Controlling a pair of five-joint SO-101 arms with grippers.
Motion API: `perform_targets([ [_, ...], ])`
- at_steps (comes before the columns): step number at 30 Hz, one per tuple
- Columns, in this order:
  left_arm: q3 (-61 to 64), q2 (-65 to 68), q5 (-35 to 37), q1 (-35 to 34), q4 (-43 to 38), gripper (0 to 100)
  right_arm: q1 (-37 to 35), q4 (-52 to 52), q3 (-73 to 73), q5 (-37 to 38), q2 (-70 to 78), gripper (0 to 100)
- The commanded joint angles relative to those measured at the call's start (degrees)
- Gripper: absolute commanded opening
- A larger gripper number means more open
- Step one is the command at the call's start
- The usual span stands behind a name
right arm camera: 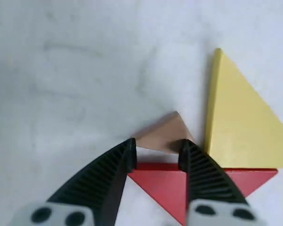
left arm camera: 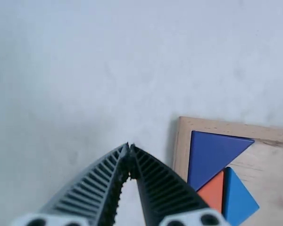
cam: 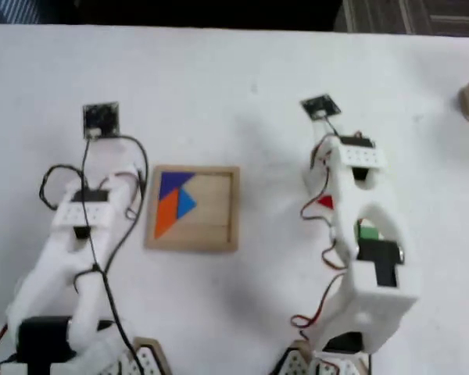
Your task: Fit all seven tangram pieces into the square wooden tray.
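Square wooden tray [cam: 191, 244], flat on the white surface [cam: 242, 86] between the two arms, nearer the left one. Seated inside, along the tray's wall on the left arm's side: dark blue triangle [left arm camera: 210, 153], orange piece [left arm camera: 212, 190], light blue triangle [left arm camera: 238, 200], all touching; remainder of the tray floor bare wood. Outside, well apart from the tray on the right arm's side: tan triangle [right arm camera: 162, 134], red triangle [right arm camera: 162, 183], yellow triangle [right arm camera: 236, 127], lying flat and packed edge to edge. Left claw [left arm camera: 129, 149]: clenched on nothing, tips met over bare surface just beside the tray corner nearest the dark blue triangle. Right claw [right arm camera: 156, 146]: released, fingers spread either side of the tan triangle at its seam with the red one; contact with either not determinable. Handling, as judged: thin, rigid painted wood, light, not fragile, probably smooth enough to slide or pivot under an uneven pinch. Best taken across two opposite edges near the middle of a piece, not at a sharp corner; low edges and touching neighbours likely to crowd the fingers, so worth nudging the tan triangle free first.
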Motion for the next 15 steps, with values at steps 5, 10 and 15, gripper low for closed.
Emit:
perform_targets([
  [5, -3.16, 0.13, -0.53, -0.84, -1.23, 2, 1.36, 6.73, -10.73, 0.70, 6.02, 15.2],
  [10, -3.16, 0.13, -0.53, -0.84, -1.32, 2, 1.10, 7.43, -10.64, 0.70, 7.16, 15.2],
  [15, -3.16, 0.13, -0.53, -0.84, -1.41, 2, -2.68, 11.47, -10.46, 0.70, 7.25, 15.2],
])
